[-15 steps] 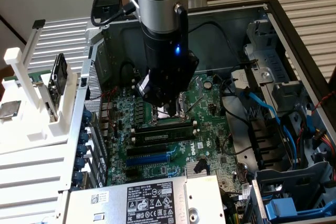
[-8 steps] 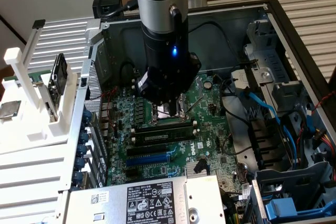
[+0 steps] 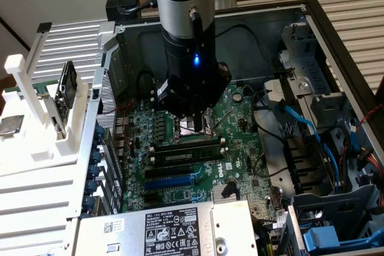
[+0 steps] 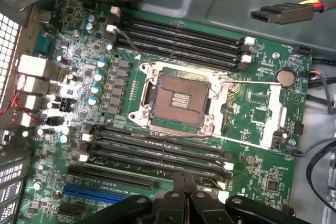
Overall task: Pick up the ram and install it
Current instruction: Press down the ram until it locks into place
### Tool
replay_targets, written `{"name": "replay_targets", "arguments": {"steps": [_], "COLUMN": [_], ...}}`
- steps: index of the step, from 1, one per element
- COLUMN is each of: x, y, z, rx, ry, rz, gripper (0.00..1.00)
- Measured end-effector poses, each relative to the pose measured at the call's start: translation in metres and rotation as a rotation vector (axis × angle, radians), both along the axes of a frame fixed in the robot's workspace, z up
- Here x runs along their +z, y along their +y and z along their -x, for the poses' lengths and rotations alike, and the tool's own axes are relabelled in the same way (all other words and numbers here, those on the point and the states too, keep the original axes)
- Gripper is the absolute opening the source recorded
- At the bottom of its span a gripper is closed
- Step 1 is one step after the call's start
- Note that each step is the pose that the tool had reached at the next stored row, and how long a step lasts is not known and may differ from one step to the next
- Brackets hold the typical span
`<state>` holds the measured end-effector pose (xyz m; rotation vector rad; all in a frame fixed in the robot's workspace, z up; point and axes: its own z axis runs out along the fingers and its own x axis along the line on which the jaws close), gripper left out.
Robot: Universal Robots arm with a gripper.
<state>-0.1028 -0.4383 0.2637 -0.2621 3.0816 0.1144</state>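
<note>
I have the arm reaching down into the open computer case (image 3: 336, 22), with the gripper (image 3: 193, 125) low over the motherboard (image 3: 240, 148), just above the processor socket (image 4: 178, 97). In the wrist view the gripper (image 4: 181, 195) has its fingers pressed together with nothing between them.

The ram (image 3: 186, 155) sits seated lengthwise in a memory slot just below the socket in the exterior view, its white label showing along the stick, near the gripper but apart from it. Below it lies the blue expansion slot (image 3: 171, 180). In the wrist view I see two banks of black memory slots (image 4: 178, 35) flanking the socket; whether the near bank holds the stick I cannot tell from there.

Around the work: a metal power supply with a white label (image 3: 165, 232) covers the board's near edge, blue cables (image 3: 300, 124) and black wires crowd the exterior view's right, and a coin cell (image 4: 286, 77) sits beside the socket. Outside the case, on the exterior view's left, a white rack (image 3: 36, 112) holds a small board (image 3: 65, 88) upright.
</note>
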Motion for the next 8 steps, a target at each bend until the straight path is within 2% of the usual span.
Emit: {"name": "replay_targets", "arguments": {"steps": [3,4,5,8], "x": [0.0000,0.0001,0.0000,0.0000], "y": [0.0000,-0.0001,-0.0003,-0.0008], "z": [0.0003,0.0004,0.0005,0.0007], "rx": [-0.004,-0.006,-0.010,-0.012], "ry": [-0.0001,0.0009,0.0117,0.0211], "rz": [0.0009,0.0090,0.0166,0.0175], "gripper": [0.10,0.10,0.10,0.10]}}
